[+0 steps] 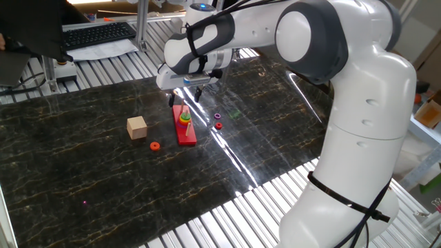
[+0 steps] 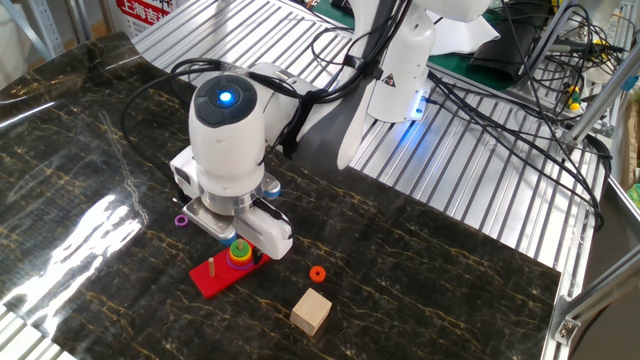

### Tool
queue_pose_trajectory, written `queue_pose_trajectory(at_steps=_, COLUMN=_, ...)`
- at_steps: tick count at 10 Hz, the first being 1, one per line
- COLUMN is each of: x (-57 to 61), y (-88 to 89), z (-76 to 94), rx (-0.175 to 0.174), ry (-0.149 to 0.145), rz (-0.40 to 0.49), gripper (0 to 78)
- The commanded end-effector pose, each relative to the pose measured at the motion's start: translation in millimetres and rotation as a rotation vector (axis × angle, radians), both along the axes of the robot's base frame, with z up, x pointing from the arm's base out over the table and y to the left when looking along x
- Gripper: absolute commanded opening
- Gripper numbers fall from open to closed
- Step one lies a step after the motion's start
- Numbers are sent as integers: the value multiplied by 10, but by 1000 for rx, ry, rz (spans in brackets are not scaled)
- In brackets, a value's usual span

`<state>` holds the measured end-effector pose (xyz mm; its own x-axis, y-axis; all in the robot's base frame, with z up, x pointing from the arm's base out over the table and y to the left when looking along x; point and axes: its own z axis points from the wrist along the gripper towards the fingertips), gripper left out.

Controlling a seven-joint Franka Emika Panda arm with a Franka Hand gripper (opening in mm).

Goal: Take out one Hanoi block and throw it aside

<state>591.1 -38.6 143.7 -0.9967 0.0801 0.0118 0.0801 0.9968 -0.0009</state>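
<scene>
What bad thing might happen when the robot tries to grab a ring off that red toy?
1. The gripper hangs right over the stacked rings, so it might pinch several rings, not only the top one.
2. The red base looks light and loose on the table; lifting could drag it along or tip it.

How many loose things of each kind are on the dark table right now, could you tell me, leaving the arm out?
Red peg base with its stack of rings: 1
Wooden cube: 1
Orange-red ring lying loose: 1
Purple ring lying loose: 1
Small red piece beside the base: 1
Total: 5; the rings in the stack are too small to count.
</scene>
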Motion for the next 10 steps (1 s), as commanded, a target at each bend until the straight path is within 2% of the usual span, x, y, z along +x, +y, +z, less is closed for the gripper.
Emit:
queue_pose_trajectory(at_steps=1, x=8, y=-2, z=12, rx=8, ry=15, rz=-2, gripper=774)
queue_pose_trajectory(at_steps=3, x=8, y=-2, z=12, rx=1, ry=43, rz=-22, gripper=774)
queue_pose_trajectory(at_steps=5, x=4, y=-1, z=9, rx=-3, ry=46, rz=-39, gripper=774)
queue_pose_trajectory(at_steps=7, x=-20, y=2, z=-70, rx=-4, ry=47, rz=-47, gripper=774)
queue_pose_trajectory(at_steps=8, x=-25, y=-3, z=-169, rx=-6, ry=50, rz=-45, gripper=774)
queue_pose_trajectory(at_steps=10, x=-30, y=-8, z=-224, rx=-11, ry=65, rz=-42, gripper=774)
